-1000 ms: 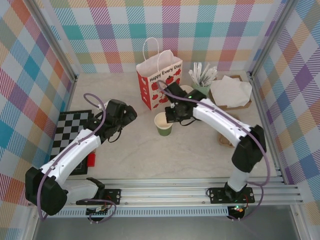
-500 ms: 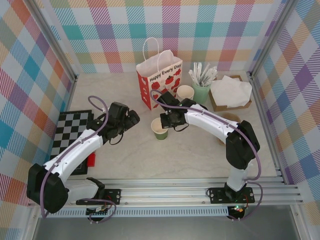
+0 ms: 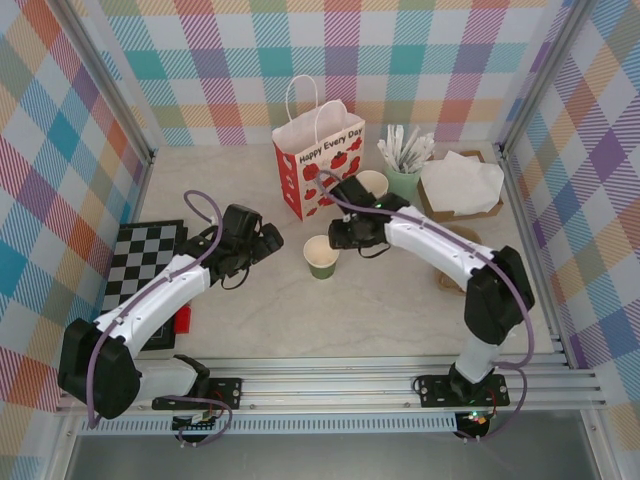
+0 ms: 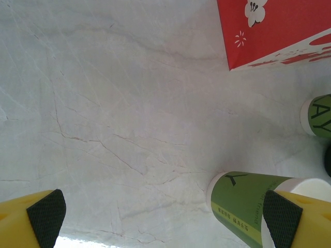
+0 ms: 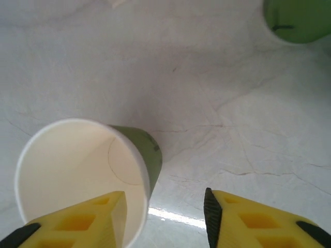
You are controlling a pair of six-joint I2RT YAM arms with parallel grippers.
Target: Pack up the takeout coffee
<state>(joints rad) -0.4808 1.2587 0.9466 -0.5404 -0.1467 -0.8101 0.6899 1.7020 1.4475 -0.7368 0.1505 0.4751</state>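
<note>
Marble tabletop (image 3: 300, 310), right hand (image 5: 163, 199) part-open above rim of the green cup (image 5: 77, 165) (left hand (image 4: 164, 206) gaping, empty).

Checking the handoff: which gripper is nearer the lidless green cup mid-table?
Right. The right gripper has its jaws above the rim of the green cup; the left gripper is open to its left, apart.

Green cup (image 5: 77, 165), cream inside, right gripper (image 5: 164, 199) parted, above rim
</note>
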